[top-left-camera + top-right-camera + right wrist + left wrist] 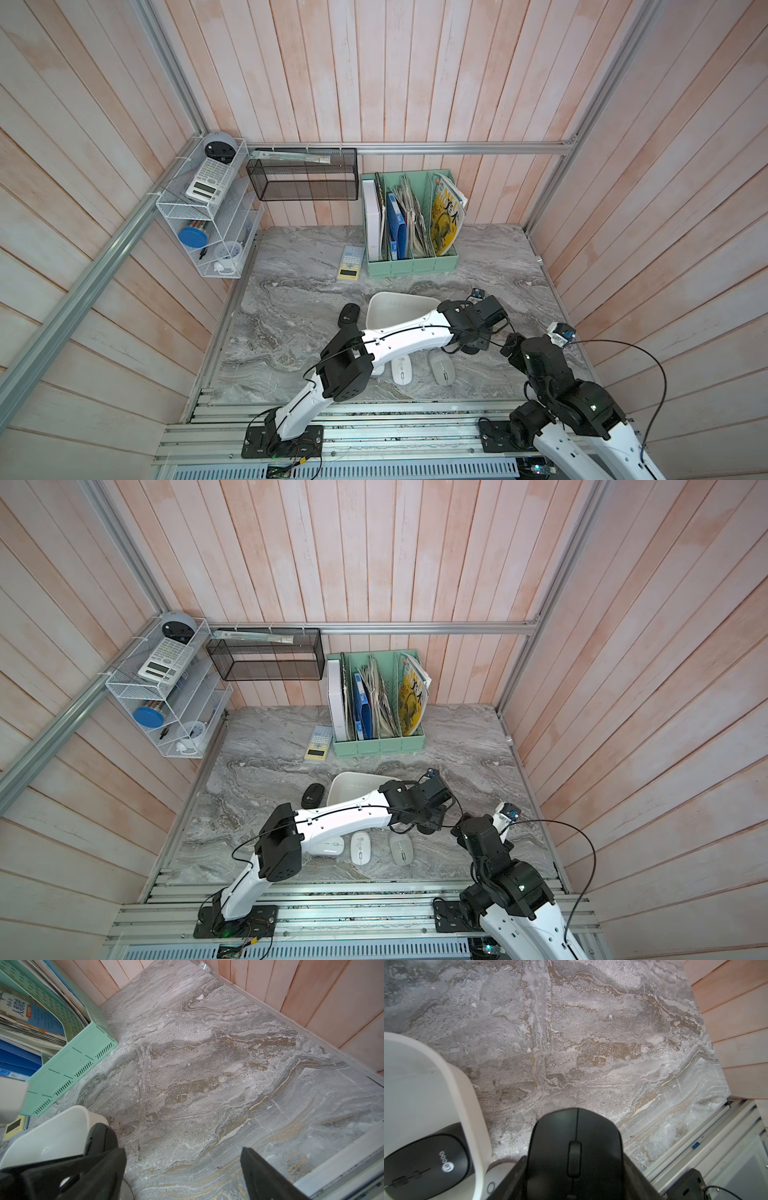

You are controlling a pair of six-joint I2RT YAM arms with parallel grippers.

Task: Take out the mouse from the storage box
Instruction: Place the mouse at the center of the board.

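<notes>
In the left wrist view my left gripper is shut on a black mouse by its sides, above the marble table just outside the storage box. The white storage box has a second black mouse lying inside it. In both top views the left gripper hangs at the near right corner of the storage box, and its wrist hides the held mouse. My right gripper is open over bare table, close by on the right.
Mice lie on the table: a black mouse left of the box, two white mice and a grey mouse in front. A calculator and a mint green file organiser stand behind. Wooden walls close three sides.
</notes>
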